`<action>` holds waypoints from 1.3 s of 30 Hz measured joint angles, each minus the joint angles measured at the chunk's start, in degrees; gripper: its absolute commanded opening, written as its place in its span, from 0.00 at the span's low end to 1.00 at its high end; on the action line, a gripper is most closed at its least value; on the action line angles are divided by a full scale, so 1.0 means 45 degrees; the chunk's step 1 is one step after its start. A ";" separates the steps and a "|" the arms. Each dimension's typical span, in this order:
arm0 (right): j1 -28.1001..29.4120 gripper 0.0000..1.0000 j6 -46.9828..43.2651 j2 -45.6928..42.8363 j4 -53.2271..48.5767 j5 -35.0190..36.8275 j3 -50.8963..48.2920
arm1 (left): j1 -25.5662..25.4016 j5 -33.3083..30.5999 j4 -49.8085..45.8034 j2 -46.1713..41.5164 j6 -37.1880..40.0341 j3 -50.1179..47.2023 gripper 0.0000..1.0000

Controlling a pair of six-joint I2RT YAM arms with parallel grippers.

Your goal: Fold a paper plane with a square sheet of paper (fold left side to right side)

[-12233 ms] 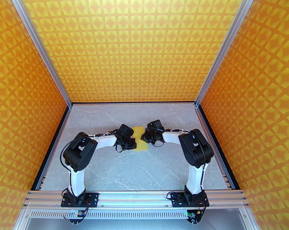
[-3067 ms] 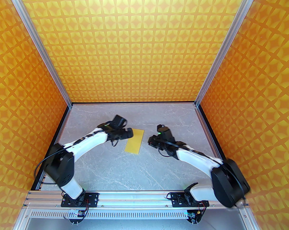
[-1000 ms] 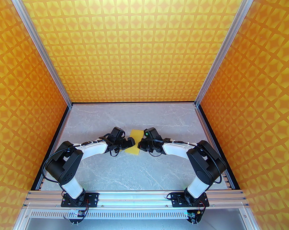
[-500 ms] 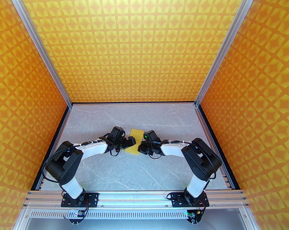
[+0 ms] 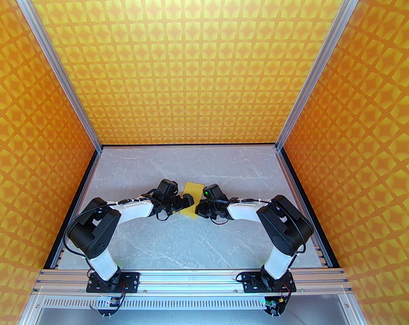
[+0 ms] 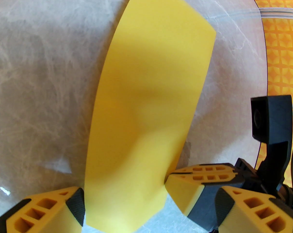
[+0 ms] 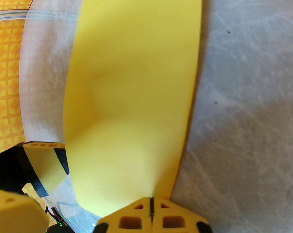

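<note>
Square sheet of paper (image 5: 194, 191), folded on table (image 5: 191, 242), right fingers (image 7: 127, 212) closed at edge

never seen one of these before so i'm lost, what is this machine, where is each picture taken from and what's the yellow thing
These are two robot arms bolted to the near edge of a grey table, each ending in a two-finger gripper. The wide picture comes from a fixed camera above and behind them; the close-ups come from a camera on each wrist, looking past its own yellow fingers. On the table lies a sheet of yellow paper, a long rectangle. The left gripper is open, one finger on either side of the paper. The right gripper is shut, its tips at the paper's edge; whether it pinches the paper I cannot tell.
</note>
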 measured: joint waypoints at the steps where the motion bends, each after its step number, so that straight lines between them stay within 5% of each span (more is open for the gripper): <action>1: 0.0000 0.00 0.0000 0.0000 0.0000 0.0000 0.0000 | 0.0000 0.0078 0.0000 -0.0087 0.0000 -0.0068 0.92; 39: 0.0000 0.00 0.0005 -0.0005 -0.0005 0.0044 -0.0005 | -0.0083 0.1627 0.3002 -0.1117 -0.0918 -0.1360 0.88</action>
